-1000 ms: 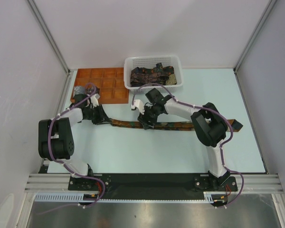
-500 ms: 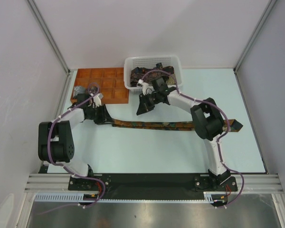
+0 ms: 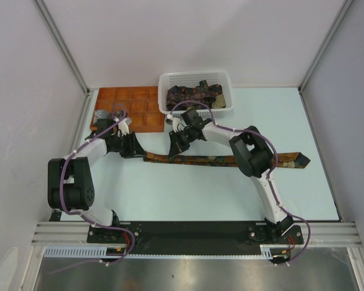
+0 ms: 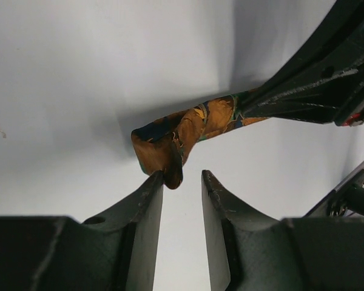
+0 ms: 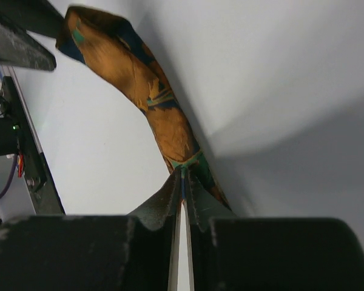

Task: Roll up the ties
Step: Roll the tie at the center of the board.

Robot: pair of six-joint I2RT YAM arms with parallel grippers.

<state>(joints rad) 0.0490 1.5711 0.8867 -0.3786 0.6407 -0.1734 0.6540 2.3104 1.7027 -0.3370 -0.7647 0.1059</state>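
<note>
Pinching the tie [image 5: 164,127], the right gripper [image 5: 182,174] is clamped; the left gripper [image 4: 182,177], parted, touches its end.

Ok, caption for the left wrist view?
Open left tool at the folded end of the orange-patterned tie, right tool gripping farther along.

White mesh basket [image 3: 194,75] just beside orange-brown compartment tray [image 3: 136,100], at rear of pale table [image 3: 200,188]
</note>
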